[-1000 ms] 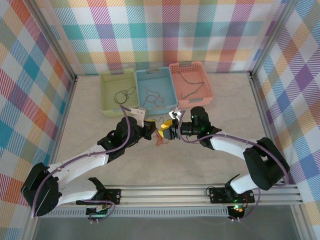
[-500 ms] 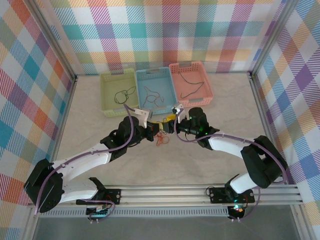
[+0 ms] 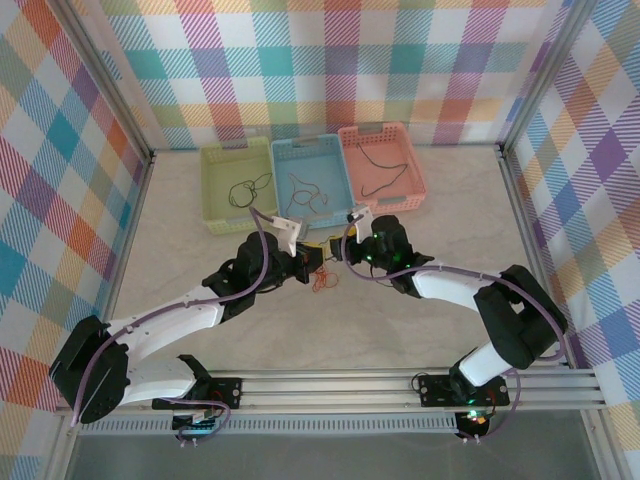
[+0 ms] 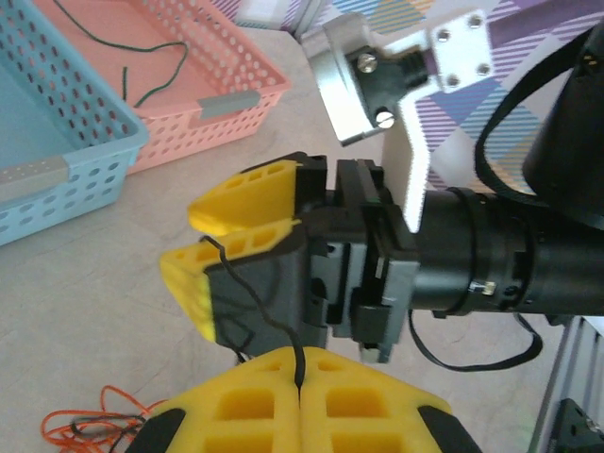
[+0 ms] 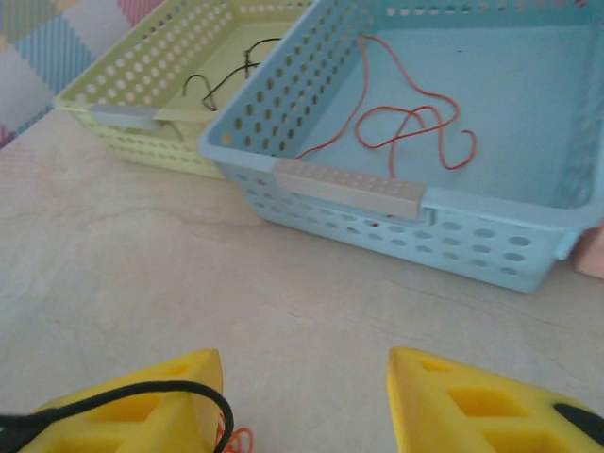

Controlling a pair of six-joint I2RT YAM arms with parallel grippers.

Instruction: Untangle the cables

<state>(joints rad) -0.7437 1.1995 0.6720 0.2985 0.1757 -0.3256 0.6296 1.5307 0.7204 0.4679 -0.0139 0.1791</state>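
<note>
- Pulling one black cable (image 4: 283, 332) out of the tangle looks to be the step in hand. The left gripper (image 4: 300, 377) has its two yellow fingers pressed together, and the cable is pinched in the seam between them.
- From this pinch the cable runs down and lies over one finger of the right gripper (image 5: 307, 377). In the right wrist view its fingers stand apart with only bare table (image 3: 180, 230) between them, so it grips nothing; the cable only hangs on it.
- The rest of the tangle (image 3: 322, 283), mostly orange, lies on the table just below the two grippers, near the front of the blue basket (image 5: 425, 241).
- The blue basket has an orange cable (image 5: 412, 109) inside. The green basket (image 5: 142, 151) and the pink basket (image 4: 179, 132) each hold a dark one, so I judge that part of the sorting is done.
- The next move, I think, asks the right gripper to close on the black cable, then both arms to draw apart gently. The thin wire may slip off the finger first.
</note>
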